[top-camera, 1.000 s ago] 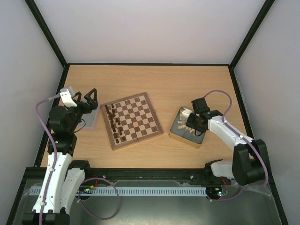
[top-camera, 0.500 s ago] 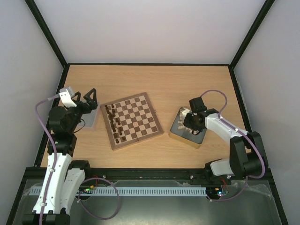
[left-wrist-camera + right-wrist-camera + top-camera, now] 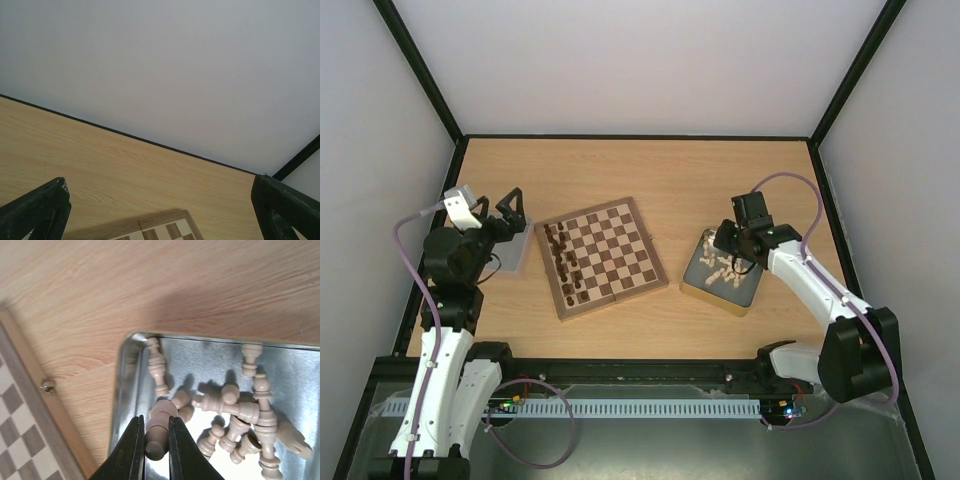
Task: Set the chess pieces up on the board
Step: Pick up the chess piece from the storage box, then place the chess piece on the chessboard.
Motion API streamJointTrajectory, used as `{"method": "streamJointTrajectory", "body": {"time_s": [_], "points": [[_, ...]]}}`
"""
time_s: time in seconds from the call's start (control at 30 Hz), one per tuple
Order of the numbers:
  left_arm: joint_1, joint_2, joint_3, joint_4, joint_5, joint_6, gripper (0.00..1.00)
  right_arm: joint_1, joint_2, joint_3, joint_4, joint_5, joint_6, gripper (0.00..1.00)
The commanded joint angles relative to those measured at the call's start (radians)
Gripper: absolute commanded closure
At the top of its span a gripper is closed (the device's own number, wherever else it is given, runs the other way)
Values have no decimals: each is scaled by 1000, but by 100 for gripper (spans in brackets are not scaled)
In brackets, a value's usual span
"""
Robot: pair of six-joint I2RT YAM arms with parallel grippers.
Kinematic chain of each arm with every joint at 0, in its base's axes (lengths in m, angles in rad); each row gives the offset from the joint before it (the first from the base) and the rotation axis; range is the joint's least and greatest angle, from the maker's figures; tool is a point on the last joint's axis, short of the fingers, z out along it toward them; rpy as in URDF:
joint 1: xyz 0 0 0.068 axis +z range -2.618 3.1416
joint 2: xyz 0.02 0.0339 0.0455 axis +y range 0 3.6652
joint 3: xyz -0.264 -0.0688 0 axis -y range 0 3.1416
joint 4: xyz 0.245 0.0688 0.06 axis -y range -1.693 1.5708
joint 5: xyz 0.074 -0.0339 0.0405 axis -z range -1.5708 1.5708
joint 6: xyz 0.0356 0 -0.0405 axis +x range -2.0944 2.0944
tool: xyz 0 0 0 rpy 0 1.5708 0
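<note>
The chess pieces fall into two lots. The dark chessmen [image 3: 563,262] stand in two short rows along the left side of the board [image 3: 620,245], which lies askew at the middle of the tabletop [image 3: 650,170]. The pale chessmen [image 3: 240,412] lie in a jumble in a shiny metal tin [image 3: 119,405] toward the tabletop's right edge, near the board but apart from it. From overhead the dark men are too small to tell one kind from another. The right gripper [image 3: 155,427] hangs over the tin's far-left corner, its two fingers pinching one pale piece [image 3: 161,412]. The fingers cover most of that piece's sides, so its kind cannot be read, nor whether it hangs free of the pieces below. In the overhead view the wrist hides this grip altogether. The right wrist view cuts the tin off at its right and bottom, and shows only a strip of the board's squares and border with a small metal latch [image 3: 48,385]. The left gripper [image 3: 510,208] is raised near the tabletop's left edge with its fingers [image 3: 42,207] spread wide and nothing between them. Its own camera catches only the fingertips, bare tabletop, one corner of the board and the wall with its dark frame. Below it lies a flat grey tray [image 3: 517,258], largely hidden by the arm, so its contents cannot be made out.
</note>
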Motion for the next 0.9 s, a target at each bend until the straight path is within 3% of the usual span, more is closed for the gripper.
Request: {"method": "streamJointTrajectory", "body": {"time_s": [0.0, 0.23, 0.4, 0.87], "points": [[8, -2, 14, -7, -41, 14, 0, 31, -3, 46, 38, -53, -8, 98], [9, 41, 47, -61, -25, 25, 0, 242, 200, 234, 85, -97, -50, 98], [11, 48, 51, -78, -34, 33, 0, 376, 363, 352, 62, -47, -88, 98], [15, 33, 48, -83, -53, 37, 0, 525, 662, 567, -48, 113, -129, 98]]}}
